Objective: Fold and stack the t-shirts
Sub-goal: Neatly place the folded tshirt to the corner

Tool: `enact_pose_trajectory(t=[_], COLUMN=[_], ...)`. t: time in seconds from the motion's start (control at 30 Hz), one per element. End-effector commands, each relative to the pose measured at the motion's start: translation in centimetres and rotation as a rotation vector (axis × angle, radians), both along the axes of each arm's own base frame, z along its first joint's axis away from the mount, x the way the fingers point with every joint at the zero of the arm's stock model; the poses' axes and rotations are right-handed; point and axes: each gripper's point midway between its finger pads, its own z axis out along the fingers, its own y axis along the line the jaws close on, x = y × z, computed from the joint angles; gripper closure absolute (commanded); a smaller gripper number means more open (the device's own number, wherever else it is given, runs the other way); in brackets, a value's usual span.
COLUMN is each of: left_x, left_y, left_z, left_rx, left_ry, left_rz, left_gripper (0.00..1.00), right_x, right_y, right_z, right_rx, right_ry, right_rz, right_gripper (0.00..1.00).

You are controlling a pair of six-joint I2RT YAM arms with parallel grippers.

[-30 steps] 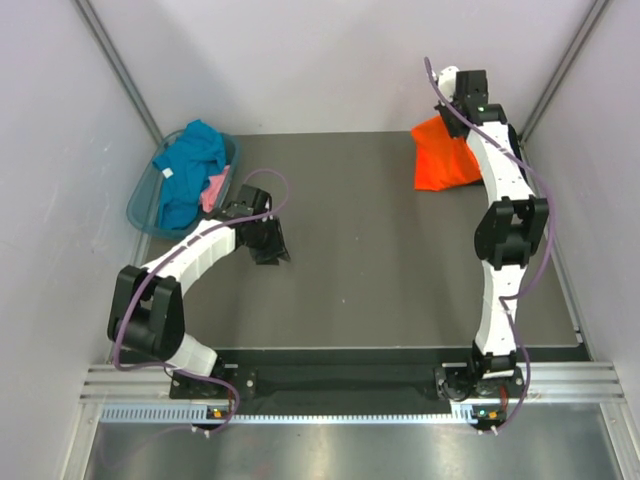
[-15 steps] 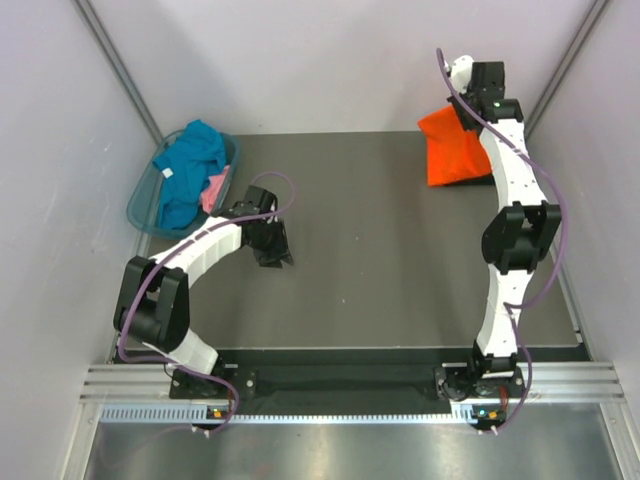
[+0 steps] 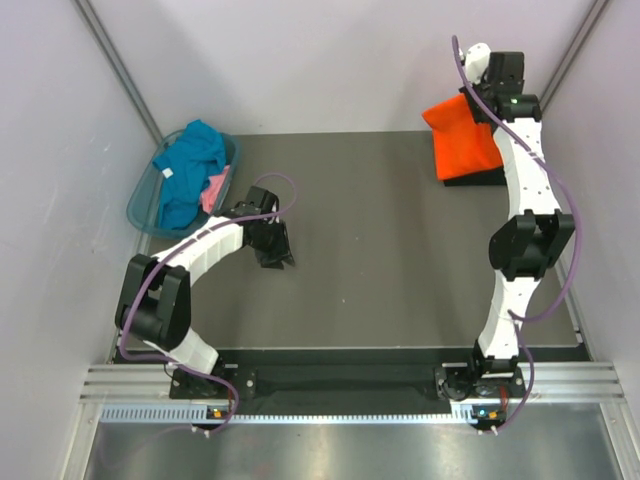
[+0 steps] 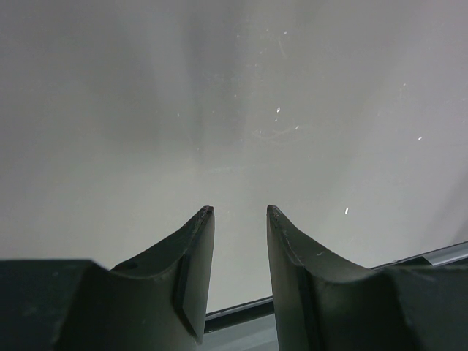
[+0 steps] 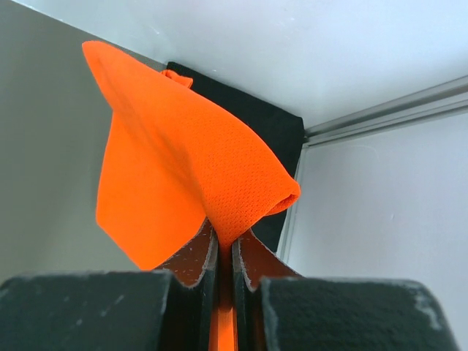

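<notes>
My right gripper (image 5: 224,245) pinches the bright orange cloth t-shirt (image 5: 183,168) above the black cloth t-shirt (image 5: 259,128) at the far right corner of the table (image 3: 380,230). Released askew, I fear it unfolds off the stack. My left gripper (image 4: 240,213) is part-open, empty.

Top view: illumination is even and diffuse. White walls (image 3: 330,60) read bright; the dark bench (image 3: 380,230) carries only soft shadows beneath the arms (image 3: 205,247); the near metal plate (image 3: 340,450) shows mild glare. Left wrist view: bench washed pale with streaked reflections; fingers (image 4: 194,270) dark, underexposed. Right wrist view: orange t-shirt (image 5: 183,168) weave sharp, strongly saturated; bottom edge blurred.
</notes>
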Motion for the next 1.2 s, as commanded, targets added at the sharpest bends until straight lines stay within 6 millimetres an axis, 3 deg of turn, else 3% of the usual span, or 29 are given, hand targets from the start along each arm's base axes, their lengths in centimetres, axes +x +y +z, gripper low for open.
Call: enact_pose_trajectory(t=[0.0,0.3,0.33,0.63,0.93,1.17], left_x=[0.7,0.9,0.8,1.3,1.6,2.0], left_y=[-0.5,-0.7,-0.7,-1.0,-1.2,-1.5], left_z=[1.0,0.9,0.9,0.8,0.7,0.4], left_rx=[-0.012,-0.019,-0.017,-0.023,-0.023,-0.027], left_ry=[-0.026,-0.018,-0.017,-0.011,-0.003,0.003], left_rz=[-0.014,-0.018,-0.017,-0.021,-0.027,-0.031], left_gripper=[0.6,0.6,0.6,0.6,0.6,0.6], right_x=[-0.7,-0.3,-0.2,0.8,1.9,2.4], right_y=[-0.1,-0.2,-2.1,-3.2,-3.3,-3.4], right_z=[2.9,1.3,0.9,0.4,-1.0,-0.2], right_rx=[0.025,0.009,0.009,0.004,0.032,0.041], right_ry=[-0.064,-0.038,-0.031,-0.043,-0.029,-0.061], right_rz=[0.009,0.012,-0.023,-0.042,-0.033,-0.039], right_gripper=[1.0,1.0,1.0,1.0,1.0,1.0])
